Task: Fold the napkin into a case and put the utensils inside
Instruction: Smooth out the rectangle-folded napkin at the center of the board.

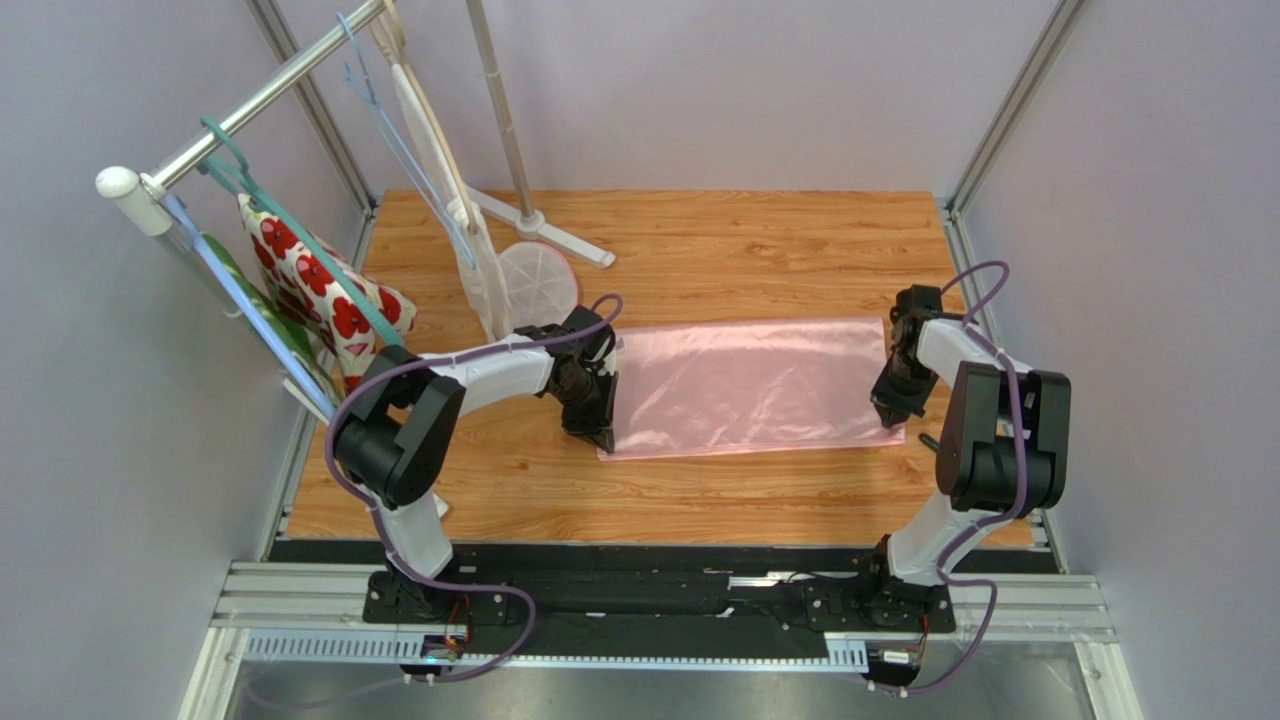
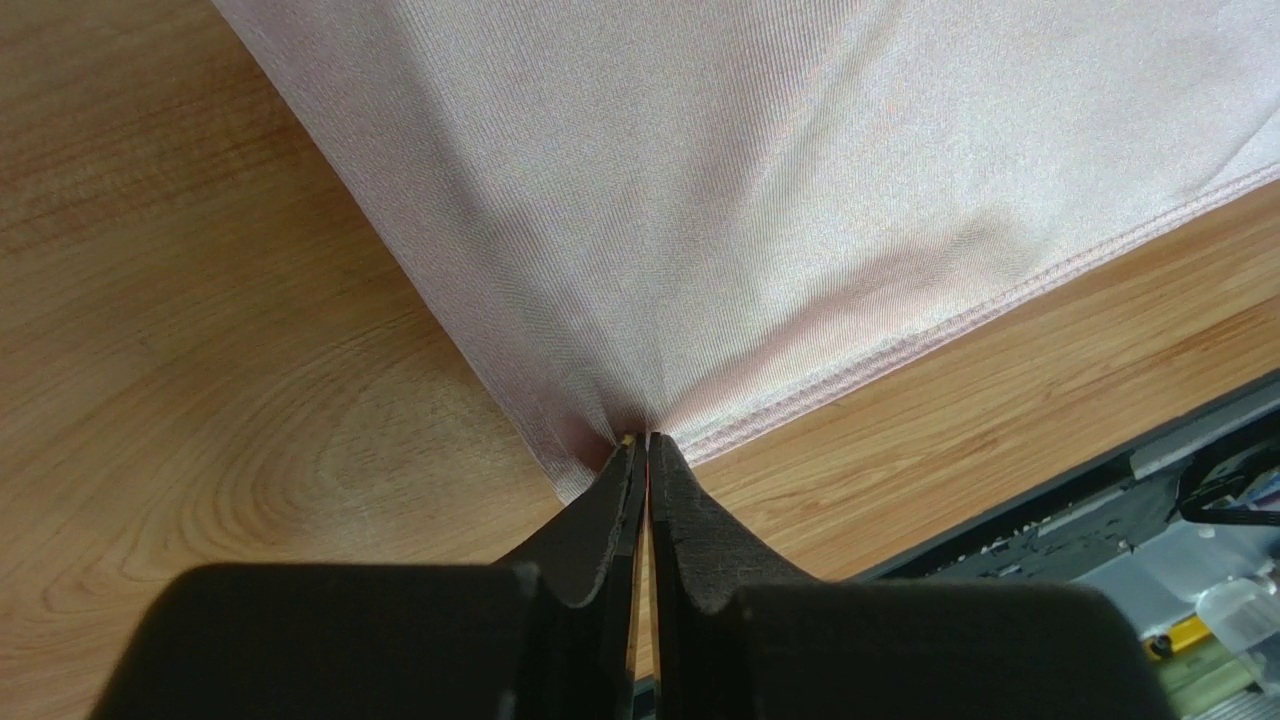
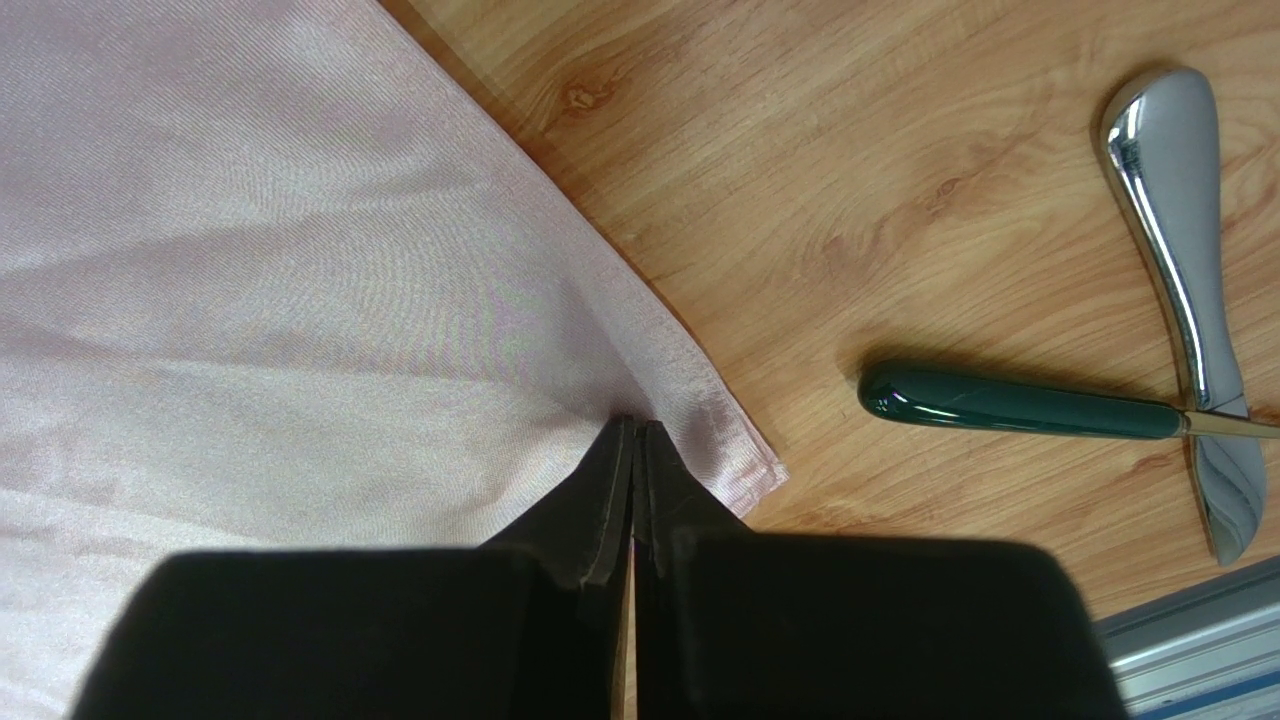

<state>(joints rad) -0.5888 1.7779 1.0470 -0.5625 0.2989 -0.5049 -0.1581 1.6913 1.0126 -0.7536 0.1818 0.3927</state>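
The pink napkin lies flat on the table as a wide rectangle. The left gripper is at the napkin's near left corner, and its jaws are pressed together on the cloth there. The right gripper is at the near right corner and pinches the hem in the same way. Right of the napkin, not touching it, a green-handled utensil and a silver utensil cross each other.

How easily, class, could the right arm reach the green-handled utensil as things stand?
Probably not yet: the right pincer is shut on the napkin at its corner and must let go first. Otherwise the way looks free: the green-handled utensil lies in the open beside that corner, crossing a silver utensil.
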